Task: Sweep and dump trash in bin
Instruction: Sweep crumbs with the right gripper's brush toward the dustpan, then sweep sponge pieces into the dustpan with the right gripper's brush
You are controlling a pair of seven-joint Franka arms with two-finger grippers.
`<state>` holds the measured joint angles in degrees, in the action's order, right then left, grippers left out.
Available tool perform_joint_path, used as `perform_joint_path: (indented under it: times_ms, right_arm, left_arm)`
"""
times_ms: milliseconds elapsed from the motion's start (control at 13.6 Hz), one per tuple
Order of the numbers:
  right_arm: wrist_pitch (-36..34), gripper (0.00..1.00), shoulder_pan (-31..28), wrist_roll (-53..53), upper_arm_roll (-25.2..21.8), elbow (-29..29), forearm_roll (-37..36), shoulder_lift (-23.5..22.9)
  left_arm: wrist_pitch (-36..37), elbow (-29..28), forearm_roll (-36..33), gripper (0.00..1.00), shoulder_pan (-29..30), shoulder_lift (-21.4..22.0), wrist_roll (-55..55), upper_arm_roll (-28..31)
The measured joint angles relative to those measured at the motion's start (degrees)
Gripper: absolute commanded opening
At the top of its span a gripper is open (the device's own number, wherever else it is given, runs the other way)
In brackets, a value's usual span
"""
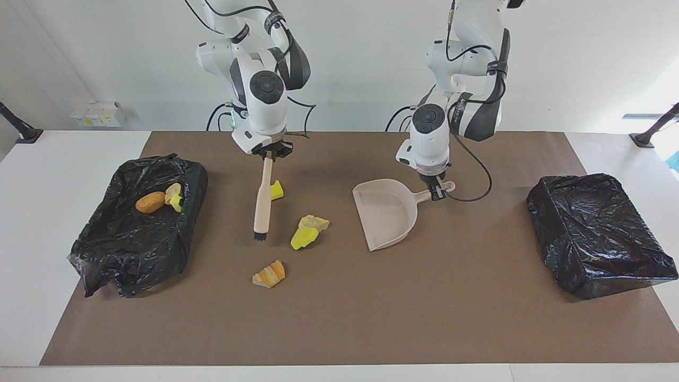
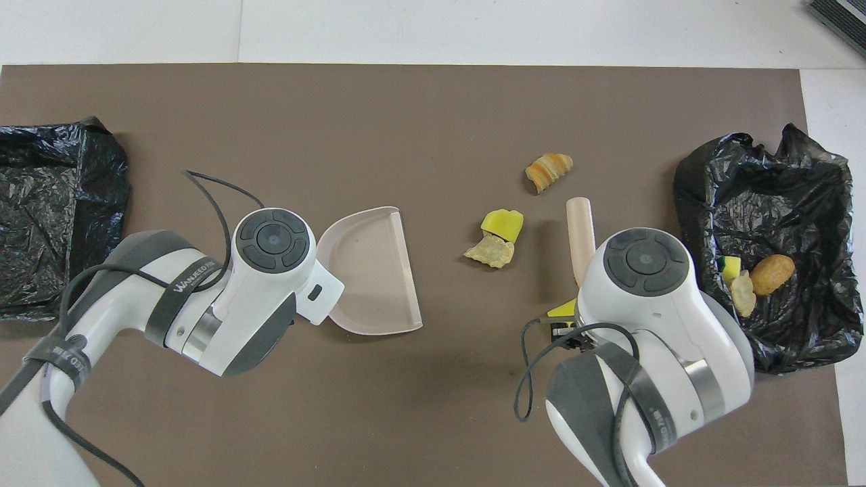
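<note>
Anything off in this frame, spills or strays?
No spill. The bin bag at the right arm's end is crumpled and sagging. An orange-striped scrap lies alone, farther from the robots than the yellow and beige scraps and the brush.

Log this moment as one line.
right tool: shut on brush | left tool: shut on dustpan | four scraps on mat

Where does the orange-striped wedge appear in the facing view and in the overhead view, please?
Facing view: the orange-striped wedge lies low, left of centre, below the brush.
Overhead view: the wedge lies above centre, to the right.
Shared landmark: the yellow sponge chunk on the mat beside it.
</note>
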<state>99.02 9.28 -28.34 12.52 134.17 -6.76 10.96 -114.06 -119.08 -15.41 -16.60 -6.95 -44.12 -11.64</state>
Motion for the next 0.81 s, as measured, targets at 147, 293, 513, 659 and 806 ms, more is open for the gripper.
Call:
perform_joint_path:
  times_ms: [147,293,513,659,806]
  right_arm:
    - [4.4,0.00,0.1,-0.1,0.1,3.0,1.6,0.4]
    - [8.6,0.00,0.1,1.0,0.3,3.8,6.4,-0.1]
    - [14.2,0.00,0.2,4.3,0.5,3.2,18.1,-1.6]
    - [15.2,0.00,0.4,4.4,0.6,1.4,23.4,-2.8]
    - [17.9,0.00,1.0,4.6,0.7,0.2,29.8,-3.8]
  left_arm:
    - [0.0,-0.5,0.0,0.00,-0.8,0.2,1.2,0.0]
    - [-0.1,-0.6,0.0,0.00,-1.2,0.3,1.6,0.0]
    - [-0.1,-0.7,0.0,0.00,-1.2,0.3,1.6,0.0]
    - [-0.1,-0.7,0.0,0.00,-1.2,0.3,1.6,0.0]
    - [-0.2,-0.7,0.0,0.00,-1.2,0.3,1.6,0.0]
